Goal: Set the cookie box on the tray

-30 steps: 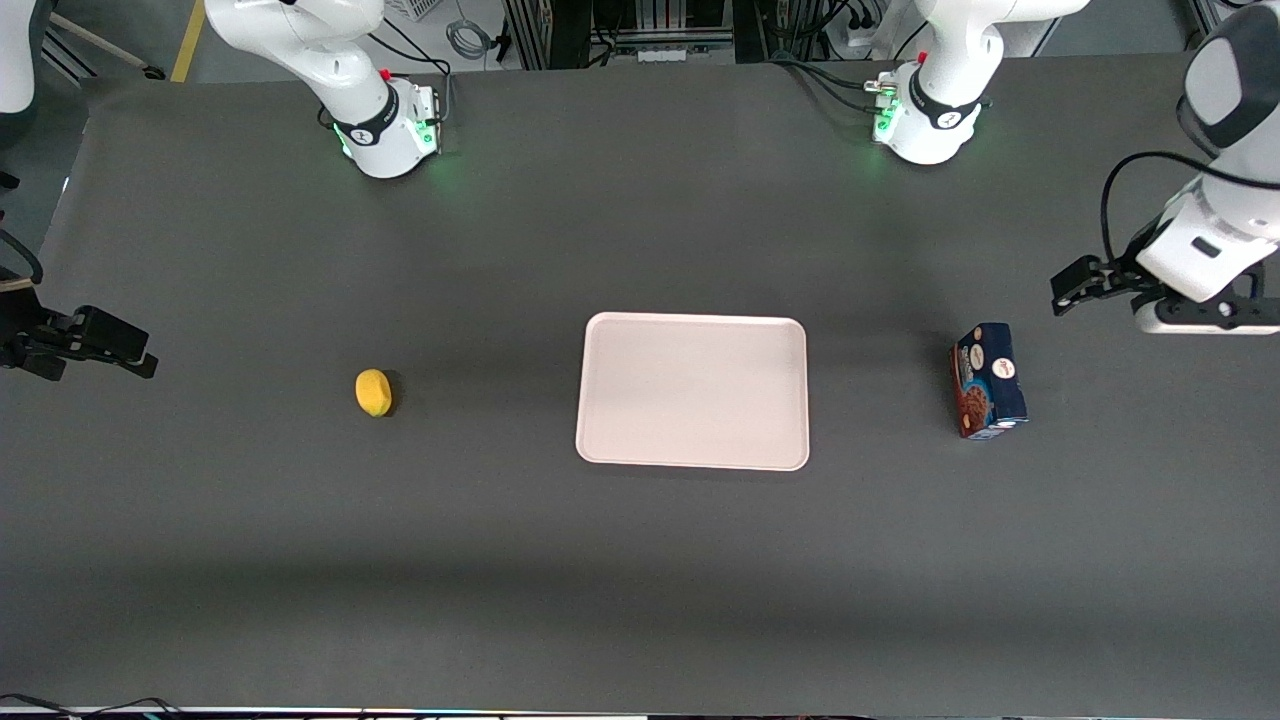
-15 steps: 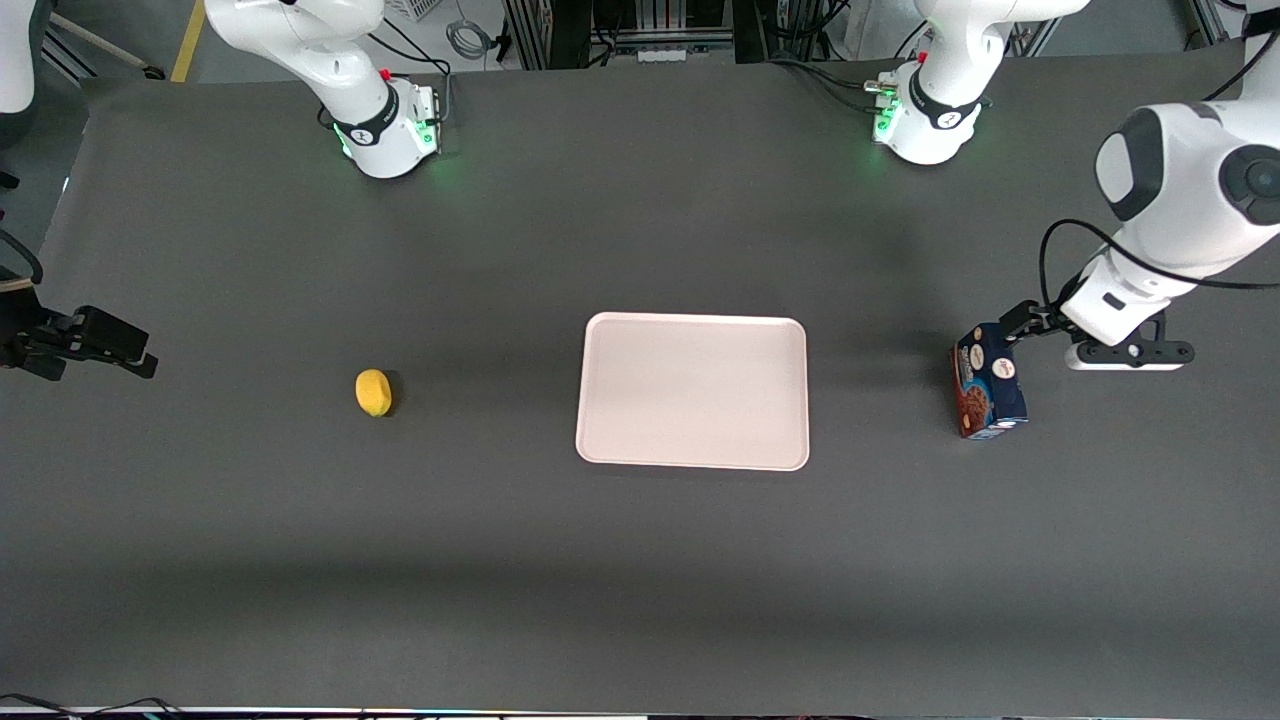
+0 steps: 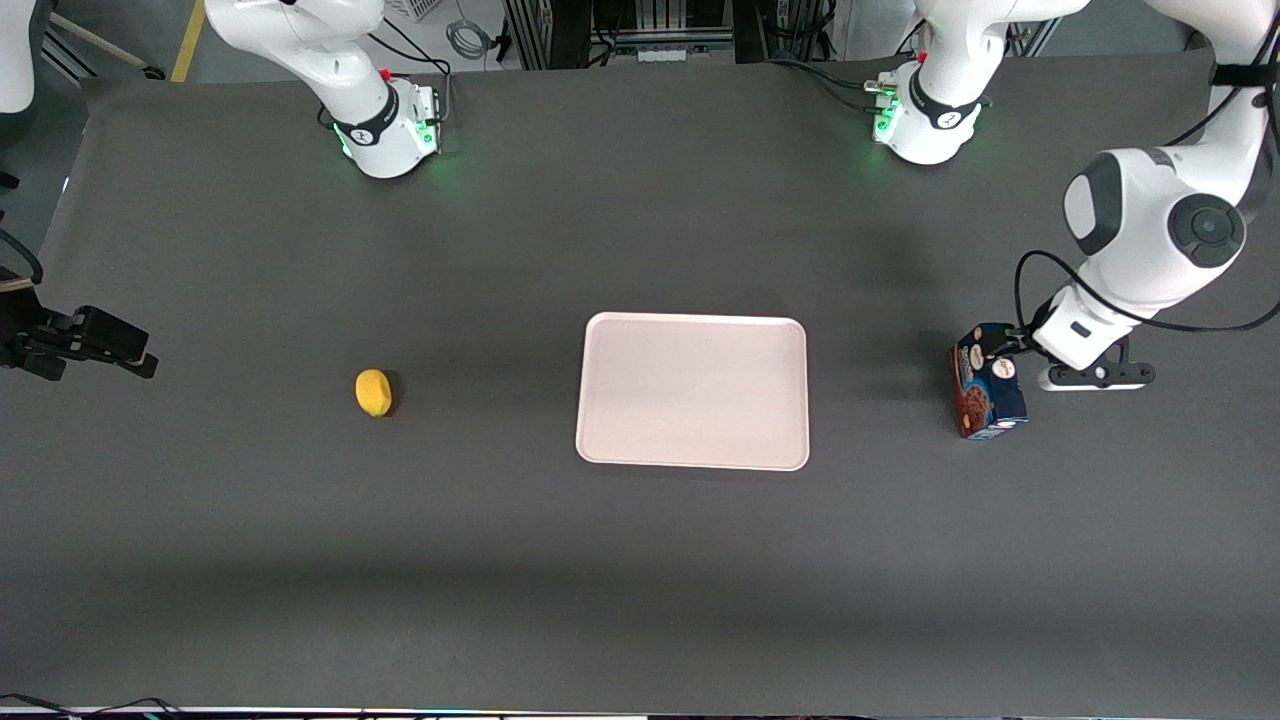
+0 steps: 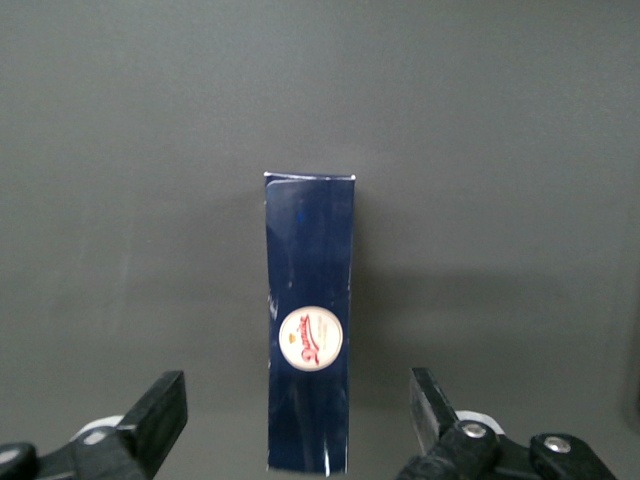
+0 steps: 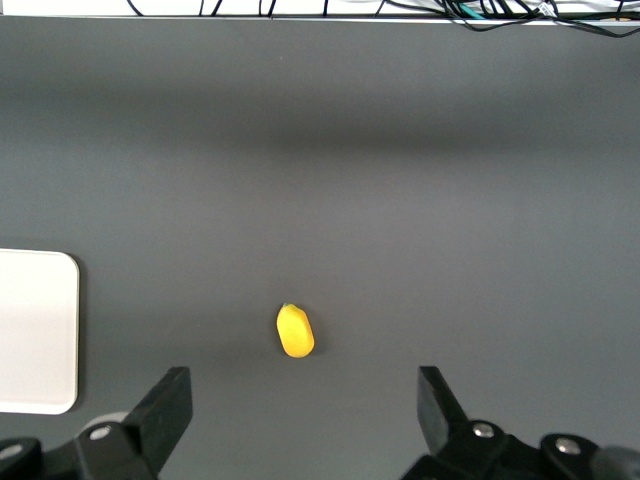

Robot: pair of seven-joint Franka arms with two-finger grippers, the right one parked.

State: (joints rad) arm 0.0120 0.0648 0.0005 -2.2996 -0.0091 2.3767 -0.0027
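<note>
Item: my gripper, fingers spread wide, holding nothing. It hangs above the cookie box, one finger to each side of the box's narrow top face, so that closing should pinch it across its thin width.

Item: cookie box, navy carton standing on edge on the table, toward my working end, round white logo up. Not yet gripped.

Item: tray, pale, flat, low rim, mid-table, well apart from the box. Its low rim should let the box go down flat.

Item: yellow lump, toward the parked arm's end; off my route. Nothing lies between box and tray.
</note>
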